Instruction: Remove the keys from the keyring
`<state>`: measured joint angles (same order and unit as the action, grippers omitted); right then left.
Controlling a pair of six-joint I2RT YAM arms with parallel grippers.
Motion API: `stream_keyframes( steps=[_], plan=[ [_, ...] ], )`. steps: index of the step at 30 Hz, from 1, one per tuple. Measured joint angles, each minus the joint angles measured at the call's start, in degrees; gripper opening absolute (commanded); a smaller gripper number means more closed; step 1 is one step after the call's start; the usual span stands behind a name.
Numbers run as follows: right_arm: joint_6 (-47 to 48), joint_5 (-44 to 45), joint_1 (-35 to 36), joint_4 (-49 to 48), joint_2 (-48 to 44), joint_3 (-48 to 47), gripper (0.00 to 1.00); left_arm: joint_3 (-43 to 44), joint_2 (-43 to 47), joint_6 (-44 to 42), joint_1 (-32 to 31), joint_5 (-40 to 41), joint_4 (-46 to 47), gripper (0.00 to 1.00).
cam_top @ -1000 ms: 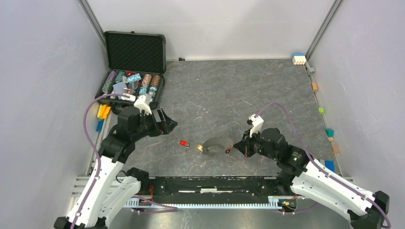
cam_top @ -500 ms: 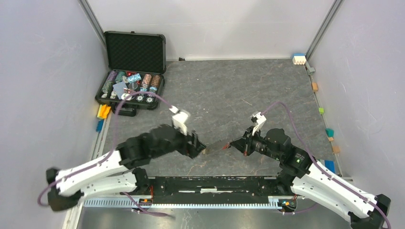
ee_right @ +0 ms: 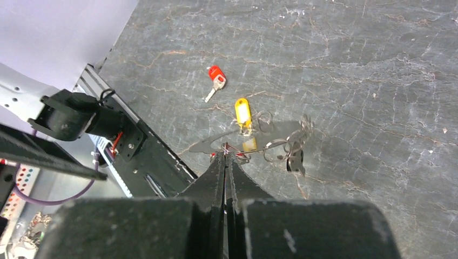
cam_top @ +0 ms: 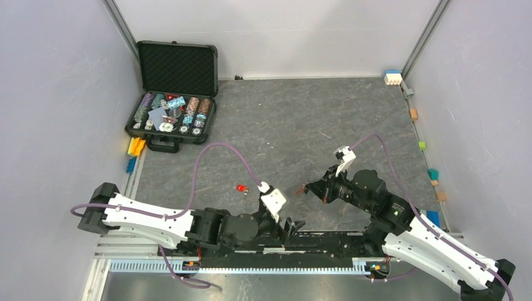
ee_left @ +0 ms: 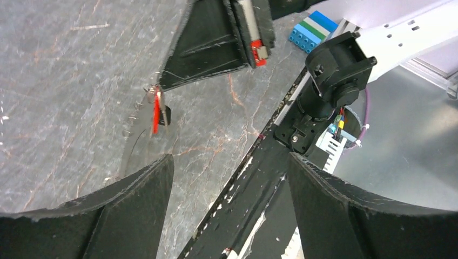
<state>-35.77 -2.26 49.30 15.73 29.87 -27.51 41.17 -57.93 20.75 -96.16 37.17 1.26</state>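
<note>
Left arm's done most of the moving: a second ago it was up by the poker chip case (cam_top: 177, 66), now it's swung across to the near rail (cam_top: 326, 241), still up high. My left pincer (cam_top: 290, 224) (ee_left: 227, 162) points in at the work from the near side. The right one has only crept a bit farther out.

Left pincer is wide open, nothing in it. Right pincer (cam_top: 305, 187) (ee_right: 226, 156) is clamped shut on the near edge of the keyring (ee_right: 264, 135) (ee_left: 141, 145), in the near middle of the desk (cam_top: 301, 113). From the left wrist view that edge looks lifted, with a red key (ee_left: 156, 110) and a black key (ee_left: 164, 114) (ee_right: 295, 161) dangling right at the pinch.

One loose red key (cam_top: 241, 187) (ee_right: 216, 75) already lies off to the left, well apart from the ring. The yellow key (ee_right: 243, 110) sits at the strap's far edge. Can't tell if it's still attached.

My guess on handling:
- The strap is floppy and weighs nothing, so it'll just follow whatever I pull unless the right side keeps it pinned.
- The keys are tiny, hard and probably slick on the blade.
- I'd go for a plastic head, flat faces between the pads. The dangling red one is the easiest reach for the left.
- The silver rings (ee_right: 278, 145) look springy and stiff, so it's more of a thread-it-round job than a yank.
</note>
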Motion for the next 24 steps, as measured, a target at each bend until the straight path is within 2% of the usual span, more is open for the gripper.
stream_keyframes(
  steps=[6, 13, 18, 21, 24],
  plan=[
    [-0.9, -0.7, 0.0, 1.8, -0.7, -4.0, 0.0, 0.8, -3.3, -4.0, -4.1, 4.9, 3.3, 0.83],
    [1.2, -0.8, 0.0, 1.1, -4.3, -6.5, 0.0, 3.3, -1.7, -3.2, -4.2, 11.0, -1.7, 0.81],
    [2.5, 2.0, 0.0, 1.8, -4.7, -6.5, 0.0, 0.4, 5.9, -2.3, -4.2, 12.9, -1.4, 0.59],
    [2.5, 4.5, 0.0, 2.4, -5.1, -6.4, 0.0, -4.7, 13.4, -0.8, -4.2, 14.8, 0.7, 0.59],
    [2.0, 7.8, 0.0, 3.2, -6.3, -6.3, 0.0, -9.2, 20.2, -0.7, -4.2, 15.5, 2.2, 0.67]
  ],
)
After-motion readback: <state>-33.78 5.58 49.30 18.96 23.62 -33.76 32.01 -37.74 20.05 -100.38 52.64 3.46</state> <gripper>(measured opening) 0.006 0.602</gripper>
